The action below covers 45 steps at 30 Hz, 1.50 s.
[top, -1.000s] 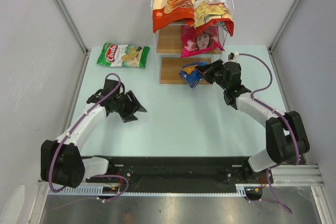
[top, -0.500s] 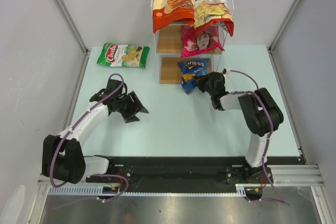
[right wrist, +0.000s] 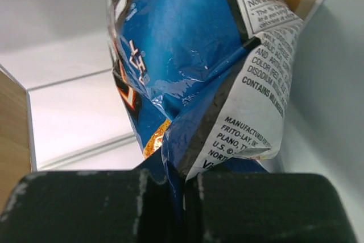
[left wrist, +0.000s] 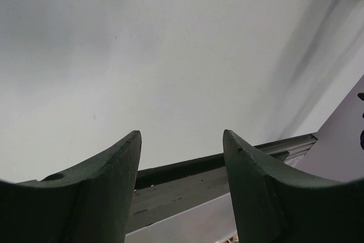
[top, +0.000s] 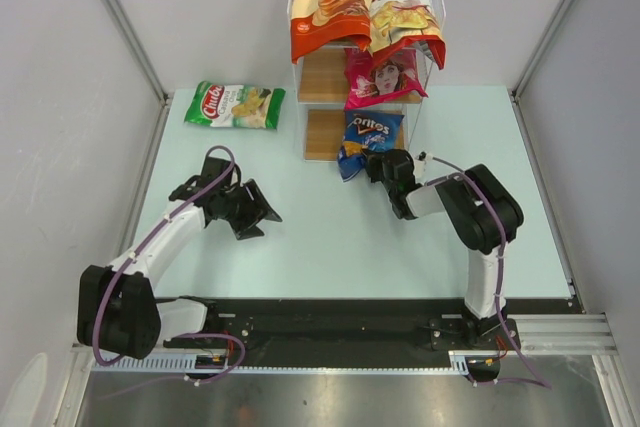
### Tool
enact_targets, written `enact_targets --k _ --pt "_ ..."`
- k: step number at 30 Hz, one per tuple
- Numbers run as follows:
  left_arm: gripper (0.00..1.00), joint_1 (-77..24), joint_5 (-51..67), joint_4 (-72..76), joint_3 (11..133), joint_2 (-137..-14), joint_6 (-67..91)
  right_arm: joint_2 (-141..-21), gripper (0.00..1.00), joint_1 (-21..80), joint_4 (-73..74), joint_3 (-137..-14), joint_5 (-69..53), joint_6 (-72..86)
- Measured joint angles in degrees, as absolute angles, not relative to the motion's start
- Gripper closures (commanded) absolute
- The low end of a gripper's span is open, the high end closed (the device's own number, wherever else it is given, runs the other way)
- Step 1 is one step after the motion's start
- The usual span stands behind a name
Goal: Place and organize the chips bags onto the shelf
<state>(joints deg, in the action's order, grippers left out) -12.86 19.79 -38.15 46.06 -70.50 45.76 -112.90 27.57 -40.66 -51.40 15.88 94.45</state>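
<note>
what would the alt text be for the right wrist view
The right gripper is clamped shut on a crumpled bottom edge of the blue Doritos bag, which fills most of the frame. A wooden board of the shelf shows at the left edge.

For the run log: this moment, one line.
right tool shut on blue bag | left tool open | green bag on table

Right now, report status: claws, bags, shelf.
Right claw shut on blue Doritos bag at shelf bottom board. Left claw open, empty. Green Chuba bag on table, unobstructed.
</note>
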Motion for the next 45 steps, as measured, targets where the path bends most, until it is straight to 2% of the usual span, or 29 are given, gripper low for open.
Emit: enact_targets --k 10,12,17,20,21,28,35,36,37,45 --pt "0.36 -12.9 19.8 -38.0 46.1 -71.4 44.7 -118.7 1.0 24.7 -50.1 -51.4 15.1 102.1" --pt "0.36 -12.9 19.8 -38.0 46.1 -71.7 44.5 -119.2 0.93 24.1 -51.4 -51.4 14.5 102.5" --pt "0.36 -12.9 19.8 -37.8 46.1 -72.2 44.3 -120.1 0.86 22.4 -53.6 -51.4 12.2 102.2" --pt "0.36 -12.9 19.8 -37.8 46.1 -72.4 43.9 -121.0 0.78 21.4 -54.7 -51.5 10.8 102.0" --pt "0.36 -12.9 19.8 -37.8 46.1 -72.4 43.9 -121.4 0.7 21.1 -55.0 -51.6 10.1 102.0" --pt "0.35 -12.9 19.8 -37.8 46.1 -72.4 43.5 -122.3 0.49 19.6 -55.2 -52.4 6.6 100.7" --pt "0.33 -12.9 19.2 -37.8 46.1 -72.4 43.5 -122.2 0.42 19.3 -55.2 -52.4 2.0 98.8" --pt "0.26 -12.9 19.0 -37.8 46.1 -72.4 43.5 -122.0 0.4 19.3 -54.7 -52.4 0.9 98.1" --pt "0.25 -12.9 18.8 -37.8 46.1 -72.4 43.5 -121.6 0.39 19.3 -54.3 -52.4 0.3 97.6" --pt "0.24 -12.8 18.0 -37.9 47.3 -72.4 44.1 -112.4 0.35 19.3 -47.2 -52.3 -8.0 90.5"
